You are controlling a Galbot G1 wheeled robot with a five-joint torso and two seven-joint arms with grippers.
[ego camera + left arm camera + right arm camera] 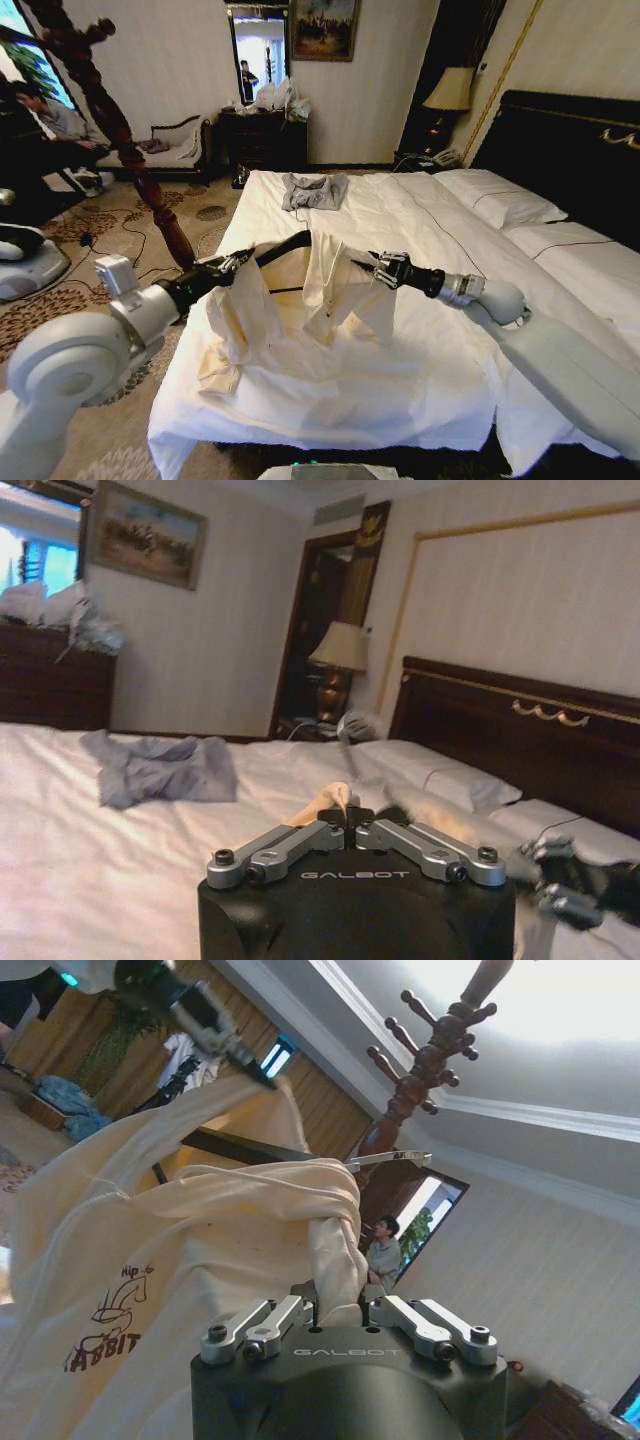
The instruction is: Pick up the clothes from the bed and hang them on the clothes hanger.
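- The left claw is held above the near left part of the bed, its fingers together and pinching a fold of the cream shirt; in its own wrist view a tuft of cream cloth pokes up between the closed tips.
- The right claw faces it from the other side, also clamped on the shirt; its wrist view shows a bunched edge of cloth gripped between the closed fingers.
- Between the two claws the cream shirt hangs stretched and lifted, its upper part in the air, its lower folds sagging onto the sheet.
- The black clothes hanger runs between the claws too, its curved shoulder bar showing above the cloth and its thin rod partly behind it; from the right wrist the bar seems to pass through the cloth, though how far it sits inside I cannot tell.
- The bed lies beneath, white sheets rumpled; a smaller grey garment rests well apart, toward the far end.
- The dark wooden coat stand rises beside the bed on the left.
- Progress, as I judge it: the shirt is partly off the bed and the threading onto the hanger is under way; seating both shoulders properly seems left to do.
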